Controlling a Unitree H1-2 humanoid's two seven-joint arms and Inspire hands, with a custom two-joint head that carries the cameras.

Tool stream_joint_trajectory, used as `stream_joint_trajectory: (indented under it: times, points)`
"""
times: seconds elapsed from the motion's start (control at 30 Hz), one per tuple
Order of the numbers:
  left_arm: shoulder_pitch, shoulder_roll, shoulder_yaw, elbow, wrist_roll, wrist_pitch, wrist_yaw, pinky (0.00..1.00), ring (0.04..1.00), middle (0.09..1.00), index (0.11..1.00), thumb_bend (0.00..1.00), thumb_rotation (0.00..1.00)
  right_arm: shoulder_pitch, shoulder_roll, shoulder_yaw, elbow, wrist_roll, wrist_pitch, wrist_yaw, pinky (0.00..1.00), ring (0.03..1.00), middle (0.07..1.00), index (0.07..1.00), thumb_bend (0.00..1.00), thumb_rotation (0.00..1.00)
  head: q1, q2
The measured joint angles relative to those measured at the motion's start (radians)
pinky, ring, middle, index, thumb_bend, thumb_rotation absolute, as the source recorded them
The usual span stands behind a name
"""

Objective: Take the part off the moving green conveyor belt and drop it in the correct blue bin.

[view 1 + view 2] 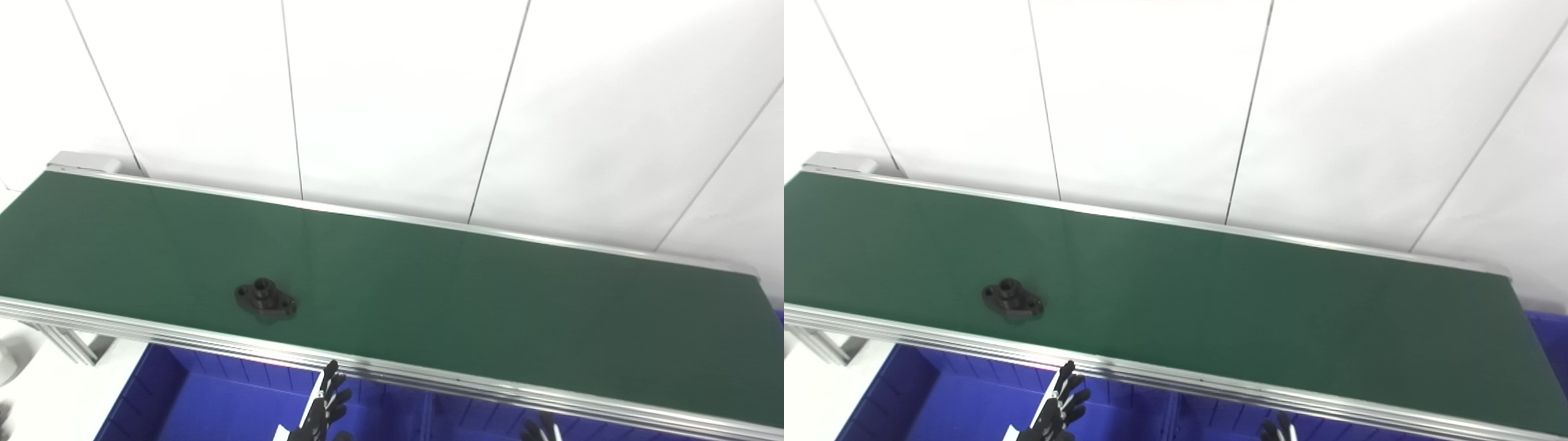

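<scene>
A small black flanged part (pixel 265 299) lies on the green conveyor belt (pixel 465 306), left of centre and near the belt's front edge; it also shows in the right eye view (pixel 1012 300). My left hand (pixel 323 407) rises at the bottom edge, below the belt's front rail and over the blue bins, fingers spread and holding nothing. It is below and right of the part. Only the fingertips of my right hand (pixel 542 430) show at the bottom edge, too little to tell their state.
Blue bins (pixel 202 404) sit below the belt's front rail, with a divider (pixel 427 416) between compartments. An aluminium rail (pixel 429 376) edges the belt. White wall panels stand behind. Another blue bin edge (pixel 1546 331) shows at far right.
</scene>
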Motion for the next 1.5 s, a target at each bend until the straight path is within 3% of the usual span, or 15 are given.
stream_joint_trajectory:
  times: [0.3,0.4,0.43,0.47,0.5,0.57,0.8,1.17,1.5]
  points:
    - [-0.006,0.0,0.0,0.022,0.009,-0.015,0.015,0.82,0.875,0.939,0.992,0.58,0.87,0.006,-0.003,0.007,-0.069,-0.032,0.0,-0.006,1.0,0.943,0.932,0.987,0.63,1.0,-0.001,0.009]
    - [-0.006,0.001,0.0,0.022,0.008,-0.015,0.015,0.81,0.878,0.943,0.993,0.6,0.86,0.006,-0.01,0.017,-0.111,-0.102,-0.001,-0.021,0.94,0.935,0.93,0.96,0.62,0.9,-0.018,0.023]
    - [-0.006,0.001,0.0,0.022,0.008,-0.015,0.015,0.81,0.878,0.944,0.995,0.61,0.86,0.004,-0.012,0.016,-0.122,-0.144,-0.001,-0.027,0.93,0.929,0.928,0.952,0.61,0.76,-0.032,0.034]
    - [-0.007,0.001,0.0,0.022,0.008,-0.015,0.014,0.82,0.878,0.944,0.996,0.62,0.86,0.001,-0.014,0.013,-0.137,-0.196,-0.002,-0.032,0.92,0.925,0.927,0.948,0.61,0.69,-0.038,0.04]
    - [-0.007,0.001,0.0,0.021,0.007,-0.014,0.014,0.82,0.881,0.945,0.999,0.62,0.86,-0.006,-0.014,0.008,-0.152,-0.246,-0.003,-0.037,0.91,0.914,0.918,0.94,0.67,0.57,-0.05,0.051]
    - [-0.007,0.002,0.0,0.02,0.007,-0.011,0.01,0.84,0.888,0.95,1.0,0.64,0.87,-0.027,-0.011,-0.011,-0.181,-0.337,0.0,-0.036,0.88,0.898,0.904,0.911,0.76,0.44,-0.076,0.069]
    - [-0.006,0.001,0.0,-0.028,-0.013,0.009,0.001,0.86,0.894,0.94,1.0,0.69,0.92,-0.138,0.034,-0.044,-0.231,-0.52,0.101,0.003,0.76,0.838,0.863,0.849,0.87,0.27,-0.121,0.097]
    - [-0.006,0.002,-0.005,-0.041,-0.009,0.029,-0.007,0.89,0.907,0.949,1.0,0.67,0.96,-0.304,0.046,-0.056,-0.244,-0.721,0.336,0.125,0.7,0.775,0.815,0.814,0.91,0.29,-0.143,0.109]
    - [-0.006,0.002,-0.005,-0.042,0.006,0.03,-0.008,0.88,0.896,0.948,1.0,0.68,0.97,-0.47,0.04,-0.02,-0.159,-0.786,0.436,0.198,0.69,0.743,0.776,0.792,0.92,0.32,-0.137,0.109]
